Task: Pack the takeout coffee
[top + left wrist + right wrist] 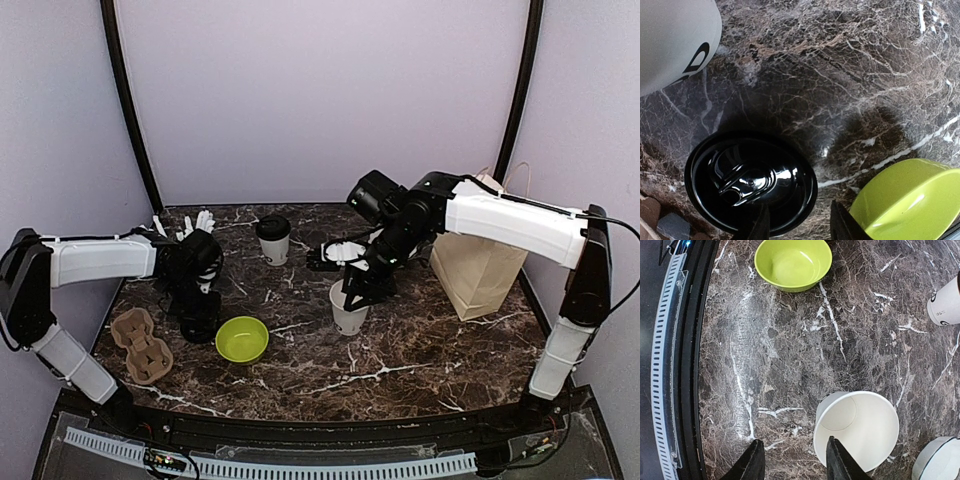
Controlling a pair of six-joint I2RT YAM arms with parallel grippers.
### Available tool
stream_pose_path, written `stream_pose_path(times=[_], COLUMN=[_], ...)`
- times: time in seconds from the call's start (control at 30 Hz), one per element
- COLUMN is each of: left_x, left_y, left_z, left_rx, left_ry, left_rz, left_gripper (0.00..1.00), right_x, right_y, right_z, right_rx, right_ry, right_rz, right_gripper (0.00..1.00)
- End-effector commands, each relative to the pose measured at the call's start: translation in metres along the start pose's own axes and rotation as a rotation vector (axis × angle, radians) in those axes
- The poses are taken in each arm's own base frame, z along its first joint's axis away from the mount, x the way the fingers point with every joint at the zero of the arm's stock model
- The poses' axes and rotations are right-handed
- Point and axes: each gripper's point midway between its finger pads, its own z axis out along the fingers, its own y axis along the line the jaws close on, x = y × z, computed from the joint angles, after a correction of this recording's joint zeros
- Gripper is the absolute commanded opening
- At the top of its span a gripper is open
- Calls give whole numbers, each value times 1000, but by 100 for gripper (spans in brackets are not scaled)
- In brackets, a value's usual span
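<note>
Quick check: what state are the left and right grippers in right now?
Left gripper: open, holding nothing, at the edge of the black lid.
Right gripper: open, holding nothing, beside the lidless white cup.

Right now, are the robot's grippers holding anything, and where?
Nothing is clearly held. The right gripper hovers above the open cup's rim with jaws apart. The left gripper brackets the black lid's edge; a grip there cannot be told.

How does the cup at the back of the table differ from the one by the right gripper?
The back cup wears a black lid; the front cup is open and looks empty. The back cup stands alone; the front cup has the right gripper over its rim. Both are white and upright.
</note>
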Motion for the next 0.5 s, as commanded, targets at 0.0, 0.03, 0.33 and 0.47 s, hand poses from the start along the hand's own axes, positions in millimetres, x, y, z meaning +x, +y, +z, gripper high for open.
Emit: stream_pose_path(times=[0.0,0.03,0.33,0.47], left_x=[-3,-1,3,4], left_y=[-4,-3,2,6], left_z=[6,8,21,24], left_rx=[13,11,-24,-45], left_ry=[8,13,48,57], left_rz=[7,6,26,34], left_gripper=[44,44,38,36], right_x=[-2,-3,-7,-10], right_y=[2,1,-2,-2], right_z=[-2,-1,-3,-5], right_rx=[-5,-6,-1,-2], right_ry=[-6,-4,-6,-15], right_rz=[-2,-3,-8,-6], right_gripper=[42,42,42,43])
